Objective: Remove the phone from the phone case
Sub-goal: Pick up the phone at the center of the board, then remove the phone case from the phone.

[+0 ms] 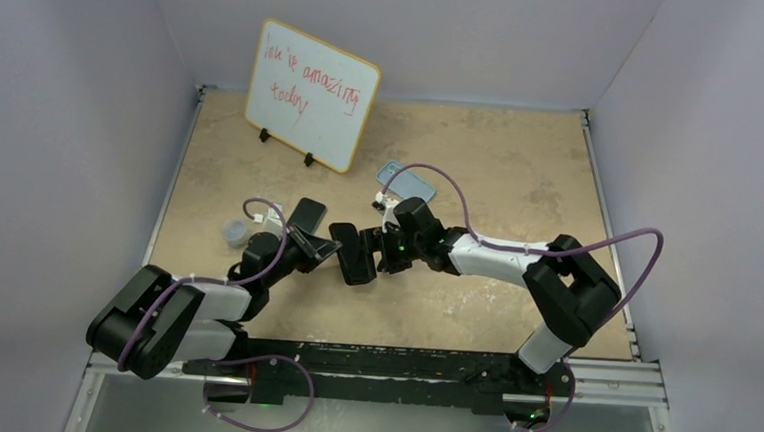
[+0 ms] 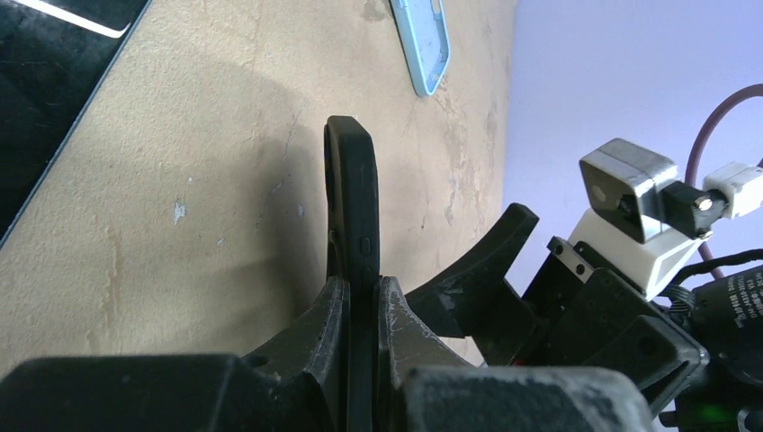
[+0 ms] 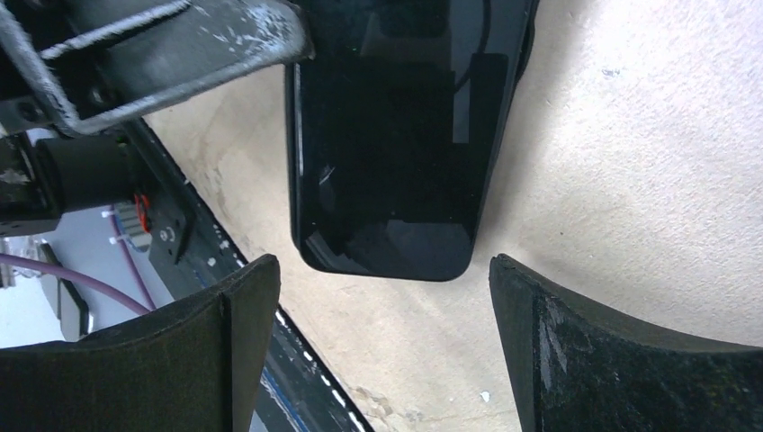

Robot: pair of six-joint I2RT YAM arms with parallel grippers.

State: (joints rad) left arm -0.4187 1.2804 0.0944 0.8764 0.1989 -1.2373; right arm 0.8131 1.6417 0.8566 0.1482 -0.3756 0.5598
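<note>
A black phone in a black case (image 1: 357,256) is held off the table at mid-table. In the left wrist view it stands edge-on (image 2: 354,202), side buttons showing. My left gripper (image 2: 364,283) is shut on its lower end; it shows in the top view (image 1: 332,250). In the right wrist view the glossy screen (image 3: 396,144) faces the camera, the case rim showing along its right side. My right gripper (image 3: 382,270) is open and empty, its fingertips (image 3: 256,288) just short of the phone's near end, not touching. It sits right of the phone in the top view (image 1: 382,248).
A light blue phone case (image 1: 407,182) lies on the table behind the grippers, also in the left wrist view (image 2: 421,40). A dark glossy slab (image 1: 308,215) lies by the left arm. A small cup (image 1: 235,232) stands left. A whiteboard (image 1: 311,93) stands at the back.
</note>
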